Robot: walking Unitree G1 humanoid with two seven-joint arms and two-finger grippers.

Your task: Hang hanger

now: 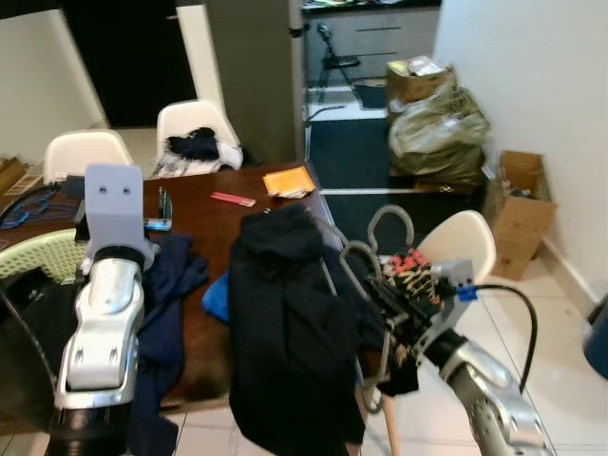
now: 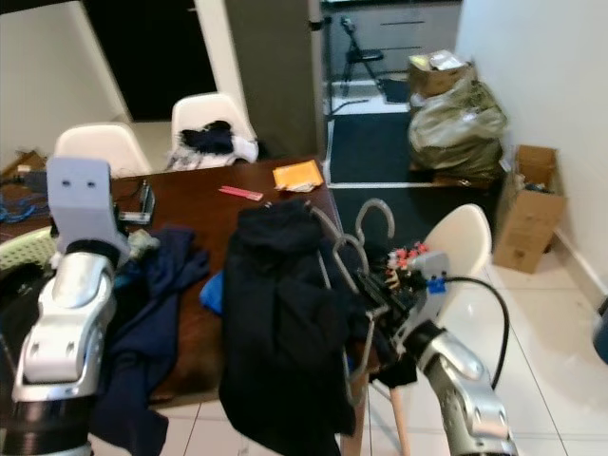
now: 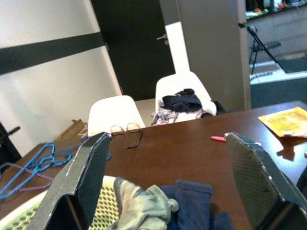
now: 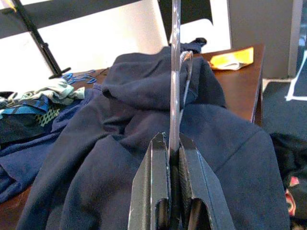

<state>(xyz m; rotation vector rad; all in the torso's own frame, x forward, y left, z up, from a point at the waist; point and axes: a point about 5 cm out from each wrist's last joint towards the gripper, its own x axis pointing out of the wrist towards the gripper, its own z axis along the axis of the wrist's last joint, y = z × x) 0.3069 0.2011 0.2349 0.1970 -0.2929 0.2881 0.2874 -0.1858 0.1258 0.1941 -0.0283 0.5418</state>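
Note:
A grey wire hanger (image 4: 174, 72) is beside a dark navy hooded garment (image 1: 285, 332) that drapes over the near right corner of the brown table (image 1: 204, 214). My right gripper (image 1: 394, 309) is to the right of the garment, shut on the hanger's thin wire (image 4: 172, 143). Two grey hooks (image 1: 389, 220) rise just above the gripper. My left arm (image 1: 100, 323) is raised over the table's left side. Its gripper (image 3: 168, 139) is open, fingers (image 3: 91, 167) wide apart, with nothing between them.
Blue clothes (image 1: 166, 285) and a pale green basket (image 1: 38, 252) lie on the table's left part, an orange paper (image 1: 288, 180) at its far end. White chairs (image 1: 461, 242) stand around it. Bags (image 1: 437, 123) and a cardboard box (image 1: 518, 204) line the right wall.

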